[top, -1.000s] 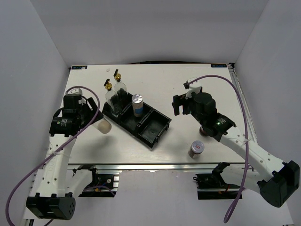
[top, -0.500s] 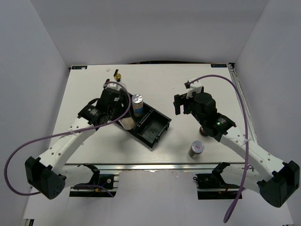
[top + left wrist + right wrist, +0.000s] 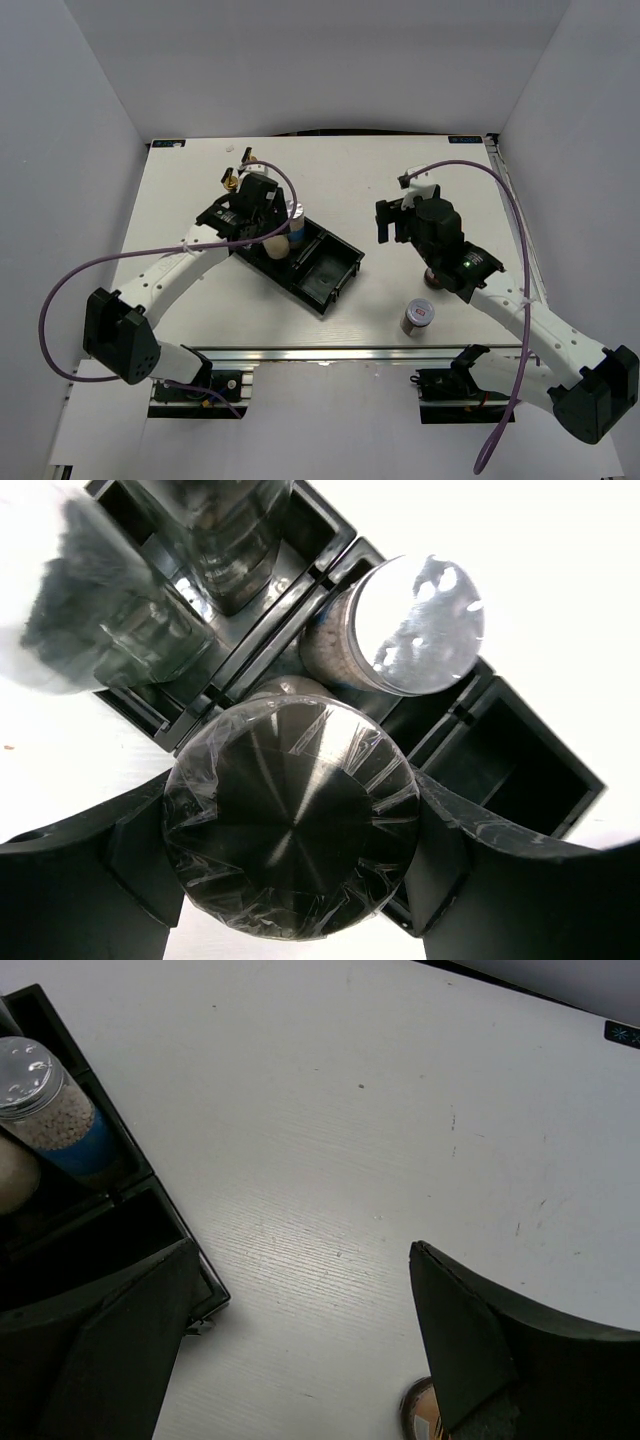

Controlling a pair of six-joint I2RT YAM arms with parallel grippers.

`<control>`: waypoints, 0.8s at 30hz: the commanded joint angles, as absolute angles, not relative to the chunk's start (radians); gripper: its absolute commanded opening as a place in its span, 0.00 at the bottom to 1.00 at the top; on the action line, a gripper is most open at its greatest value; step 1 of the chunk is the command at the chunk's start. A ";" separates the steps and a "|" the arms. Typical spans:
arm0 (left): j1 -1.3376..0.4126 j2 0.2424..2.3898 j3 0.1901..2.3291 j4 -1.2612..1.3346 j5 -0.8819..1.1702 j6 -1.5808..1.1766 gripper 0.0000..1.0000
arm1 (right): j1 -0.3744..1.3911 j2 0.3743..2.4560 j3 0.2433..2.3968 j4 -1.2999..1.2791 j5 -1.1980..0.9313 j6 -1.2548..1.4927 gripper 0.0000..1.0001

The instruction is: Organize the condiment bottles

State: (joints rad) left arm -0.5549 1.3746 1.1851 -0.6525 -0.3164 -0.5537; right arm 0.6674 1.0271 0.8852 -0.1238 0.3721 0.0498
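Observation:
My left gripper (image 3: 266, 228) is shut on a silver-lidded jar of cream powder (image 3: 272, 245) and holds it over the black tray (image 3: 335, 272), next to a silver-lidded shaker jar with a blue band (image 3: 295, 232). In the left wrist view the held jar's plastic-wrapped lid (image 3: 290, 815) fills the gap between my fingers, with the shaker jar (image 3: 400, 630) just beyond. Two clear glass bottles with gold spout caps (image 3: 231, 181) (image 3: 247, 157) stand at the tray's far-left end. A grey-lidded jar (image 3: 418, 317) stands at the near right. My right gripper (image 3: 393, 222) is open and empty above the table.
The tray's right compartment (image 3: 520, 750) holds nothing. In the right wrist view the tray's corner (image 3: 150, 1225) and the blue-banded jar (image 3: 50, 1110) sit at the left. A brown-lidded jar (image 3: 420, 1415) shows partly behind my right finger, and it stands under the right arm (image 3: 432, 278).
My left arm has swung from the table's left side over to the tray, carrying the cream jar with it. The right arm has hardly moved.

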 commanded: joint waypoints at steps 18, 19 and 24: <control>-0.560 1.454 1.137 -0.540 -0.385 -0.531 0.64 | 0.660 1.003 0.861 -0.279 0.616 0.178 0.89; -0.560 1.454 1.134 -0.537 -0.385 -0.529 0.66 | 0.657 0.994 0.864 -0.290 0.626 0.190 0.89; -0.560 1.448 1.112 -0.520 -0.360 -0.520 0.93 | 0.644 0.968 0.893 -0.427 0.681 0.235 0.89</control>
